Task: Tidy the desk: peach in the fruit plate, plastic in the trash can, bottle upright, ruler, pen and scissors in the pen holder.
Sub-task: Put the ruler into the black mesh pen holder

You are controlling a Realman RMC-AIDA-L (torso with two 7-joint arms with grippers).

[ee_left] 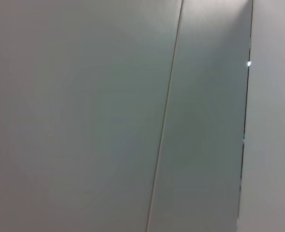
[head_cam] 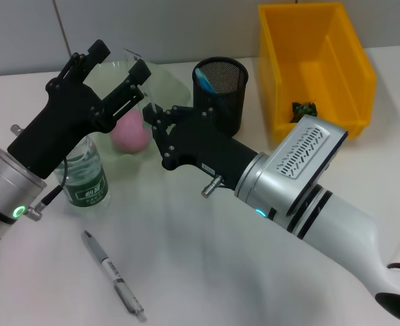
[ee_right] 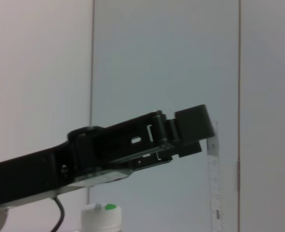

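White counter: yellow plastic bin rear right, plastic scrap inside. Black mesh pen holder centre. My right gripper holds clear ruler, jaws clamped. My left gripper, jaws apart. Pink peach on plate. Bottle upright. Pen on counter.

Head view: from above, looking forward and down at the desk
Left wrist view: faces a bare wall panel, close
Right wrist view: faces the wall, left gripper close across it, shared with head view
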